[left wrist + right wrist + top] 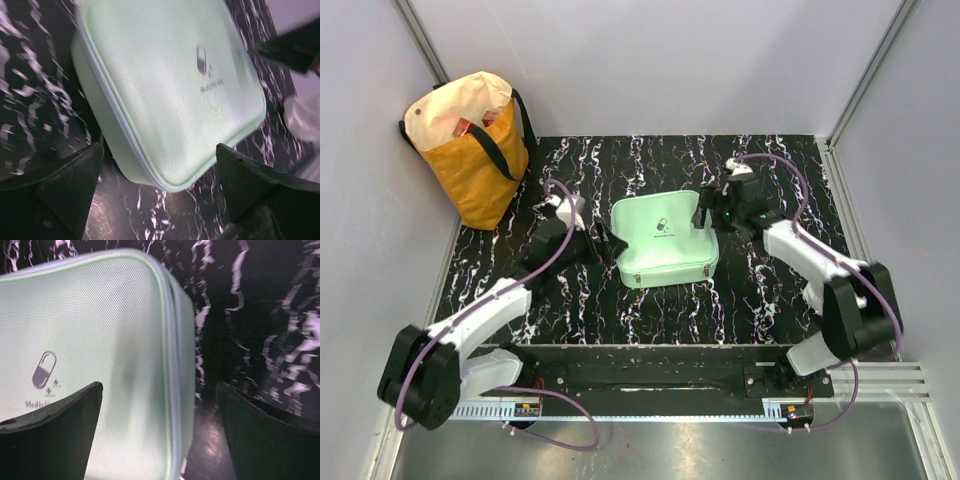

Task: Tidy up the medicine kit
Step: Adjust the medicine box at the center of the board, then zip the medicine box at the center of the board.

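Note:
The medicine kit (pixel 665 240) is a mint-green zip case lying shut in the middle of the black marbled table, pill logo up. My left gripper (pixel 605 248) is raised at the kit's left side with its jaws open. In the left wrist view a rounded corner of the kit (pixel 170 85) lies between the spread fingers of that gripper (pixel 160 150), touching neither. My right gripper (pixel 705 215) is open at the kit's far right corner. In the right wrist view its jaws (pixel 160 385) straddle the zip edge of the kit (pixel 100 340), one finger over the lid and one beside the wall.
A yellow-and-cream tote bag (pixel 470 145) with a dark strap stands at the back left corner, on the marbled mat. Grey walls close in the table at the left, back and right. The right arm's finger (pixel 295 47) shows in the left wrist view.

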`<action>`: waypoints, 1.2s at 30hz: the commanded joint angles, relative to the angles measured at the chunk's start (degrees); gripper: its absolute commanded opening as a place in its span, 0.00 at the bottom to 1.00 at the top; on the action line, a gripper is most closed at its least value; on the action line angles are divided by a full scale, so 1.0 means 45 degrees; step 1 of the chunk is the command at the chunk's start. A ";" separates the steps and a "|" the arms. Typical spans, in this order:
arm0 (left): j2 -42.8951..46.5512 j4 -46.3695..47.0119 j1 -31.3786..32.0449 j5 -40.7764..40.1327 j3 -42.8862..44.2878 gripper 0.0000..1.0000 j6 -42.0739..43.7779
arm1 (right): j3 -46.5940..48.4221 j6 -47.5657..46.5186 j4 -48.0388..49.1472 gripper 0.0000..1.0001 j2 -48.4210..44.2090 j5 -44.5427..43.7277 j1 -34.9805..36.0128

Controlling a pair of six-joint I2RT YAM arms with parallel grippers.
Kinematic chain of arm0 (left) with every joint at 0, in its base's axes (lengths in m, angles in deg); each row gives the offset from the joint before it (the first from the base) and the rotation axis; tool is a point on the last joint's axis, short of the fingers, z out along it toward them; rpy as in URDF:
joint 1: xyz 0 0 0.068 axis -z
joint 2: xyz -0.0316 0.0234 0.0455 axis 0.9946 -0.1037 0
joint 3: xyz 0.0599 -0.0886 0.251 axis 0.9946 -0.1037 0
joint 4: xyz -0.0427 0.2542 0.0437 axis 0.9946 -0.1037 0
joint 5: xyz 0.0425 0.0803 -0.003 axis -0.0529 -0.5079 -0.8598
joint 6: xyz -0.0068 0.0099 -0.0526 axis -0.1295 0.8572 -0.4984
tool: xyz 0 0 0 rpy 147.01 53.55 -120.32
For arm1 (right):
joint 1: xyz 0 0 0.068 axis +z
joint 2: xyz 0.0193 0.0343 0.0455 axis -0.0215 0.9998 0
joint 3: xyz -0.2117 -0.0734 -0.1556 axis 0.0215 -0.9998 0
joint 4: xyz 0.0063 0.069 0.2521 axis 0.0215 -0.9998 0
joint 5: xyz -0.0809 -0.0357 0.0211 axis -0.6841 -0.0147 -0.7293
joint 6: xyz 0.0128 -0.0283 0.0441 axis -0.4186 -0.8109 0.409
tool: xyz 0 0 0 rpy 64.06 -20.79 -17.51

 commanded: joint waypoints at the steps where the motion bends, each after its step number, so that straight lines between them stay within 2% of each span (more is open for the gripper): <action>1: 0.1612 -0.2823 -0.0069 -0.3444 0.1671 0.99 0.1275 | -0.1558 -0.0840 0.0554 1.00 -0.3975 -0.2335 0.0031; 5: 0.0603 -0.3040 0.0495 -0.2823 0.3992 0.99 0.2135 | -0.3843 0.0233 0.0323 0.96 -0.7102 -0.2096 0.0673; 6: -0.0021 -0.3138 0.0768 -0.2823 0.4560 0.99 0.2311 | -0.4468 0.0467 0.0090 0.91 -0.8134 -0.2757 0.1237; 7: -0.0588 -0.3139 0.1003 -0.2745 0.5126 0.99 0.2448 | -0.4957 0.0566 0.0126 0.82 -0.8763 -0.3188 0.1919; 8: -0.1521 -0.3139 0.1237 -0.2686 0.5596 0.99 0.2623 | -0.5426 0.0760 0.0126 0.77 -0.9330 -0.3715 0.2545; 12: -0.4258 -0.2885 0.1668 -0.1537 0.7431 0.99 0.2840 | -0.6192 0.1854 -0.0458 0.72 -0.9843 -0.5550 0.4557; 16: -0.6117 -0.2924 0.2390 -0.1104 0.8801 0.98 0.3132 | -0.6486 0.2305 -0.0382 0.68 -0.9416 -0.7662 0.6648; 21: -0.7350 -0.2671 0.2977 -0.0774 0.9312 0.98 0.3075 | -0.6135 0.2773 -0.0635 0.63 -0.7699 -0.9693 0.7823; 25: -0.7741 -0.1968 0.3231 -0.0752 0.9039 0.97 0.2937 | -0.6368 0.2600 0.0455 0.57 -0.6837 -1.0361 0.7942; 31: -0.8191 -0.1811 0.3290 -0.0518 0.8843 0.96 0.2898 | -0.6408 0.1058 0.2195 0.53 -0.5997 -1.0361 0.8000; 33: -0.8346 -0.1811 0.3290 -0.0498 0.8823 0.95 0.2918 | -0.6194 0.0744 0.2255 0.46 -0.5510 -1.0418 0.8000; 36: -0.8503 -0.1791 0.3271 -0.0187 0.8843 0.95 0.2956 | -0.5667 0.1092 0.1516 0.46 -0.4592 -1.0925 0.8000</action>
